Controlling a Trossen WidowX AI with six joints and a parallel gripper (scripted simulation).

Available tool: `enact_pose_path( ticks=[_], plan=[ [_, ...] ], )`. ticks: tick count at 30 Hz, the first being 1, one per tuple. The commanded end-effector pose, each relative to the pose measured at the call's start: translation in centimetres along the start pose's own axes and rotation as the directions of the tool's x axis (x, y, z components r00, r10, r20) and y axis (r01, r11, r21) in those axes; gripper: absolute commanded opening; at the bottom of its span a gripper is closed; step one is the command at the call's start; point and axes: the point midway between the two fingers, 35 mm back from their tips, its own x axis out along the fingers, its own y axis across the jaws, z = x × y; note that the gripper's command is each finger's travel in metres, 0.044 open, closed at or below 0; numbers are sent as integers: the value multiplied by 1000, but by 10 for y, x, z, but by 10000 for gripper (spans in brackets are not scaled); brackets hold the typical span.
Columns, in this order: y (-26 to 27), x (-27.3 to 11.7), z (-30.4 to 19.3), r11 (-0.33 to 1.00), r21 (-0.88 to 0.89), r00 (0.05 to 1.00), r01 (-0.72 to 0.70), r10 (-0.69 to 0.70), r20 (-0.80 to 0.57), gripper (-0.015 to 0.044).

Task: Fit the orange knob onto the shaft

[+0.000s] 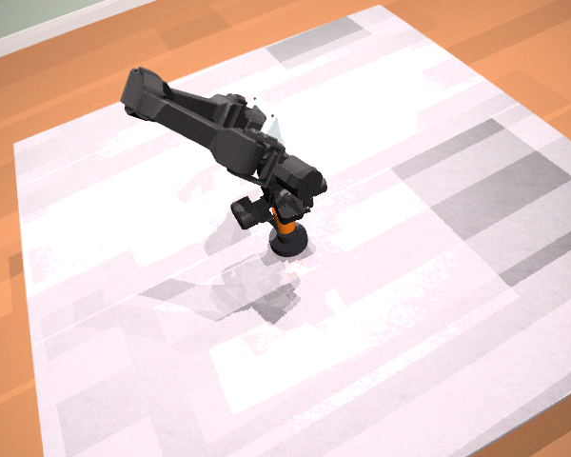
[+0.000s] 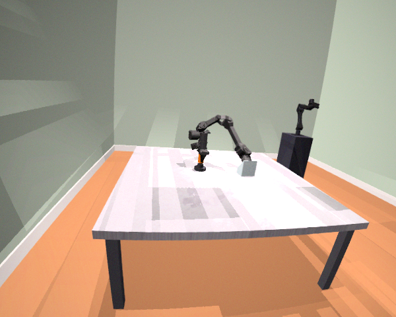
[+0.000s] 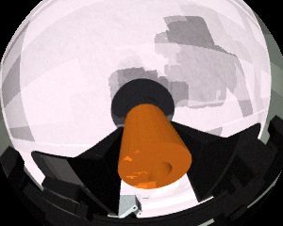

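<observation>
The orange knob [image 1: 285, 227] [image 2: 200, 159] [image 3: 151, 137] is upright between the fingers of my gripper [image 1: 283, 220] [image 2: 200, 156] [image 3: 146, 128], which is shut on it. The dark round pedestal [image 1: 288, 247] [image 2: 200, 168] [image 3: 142, 89] is directly below the knob. In the top and exterior views a short dark narrow part shows between the knob's lower end and the pedestal's wide disc. The knob is above the disc, not down on it. The shaft's tip is hidden, and whether it is inside the hole cannot be told. The wrist view shows a round recess in the knob's near end.
The pedestal stands on the pale table [image 1: 374, 344] [image 2: 177, 226]. The arm's pale grey base block [image 1: 273, 127] [image 2: 248, 168] [image 3: 129, 205] is behind the gripper in the top view and to the right in the exterior view. Another dark arm [image 2: 299, 119] stands on a dark stand [image 2: 294, 150] beyond the table.
</observation>
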Motion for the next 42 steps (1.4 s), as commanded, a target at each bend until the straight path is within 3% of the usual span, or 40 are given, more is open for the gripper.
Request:
enact_pose_path(
  ticks=[1, 17, 34, 40, 42],
  plan=[
    [0, 3, 0, 1000, -3, 1000, 3, -3, 3, 0],
    [0, 11, 0, 1000, 2, 1000, 0, 0, 0, 0],
    [0, 11, 0, 1000, 2, 1000, 0, 0, 0, 440],
    [0, 9, 0, 1000, 2, 1000, -1, 1, 0, 440],
    [1, -8, 2, 1000, 2, 1000, -4, 4, 1, 440]
  ],
)
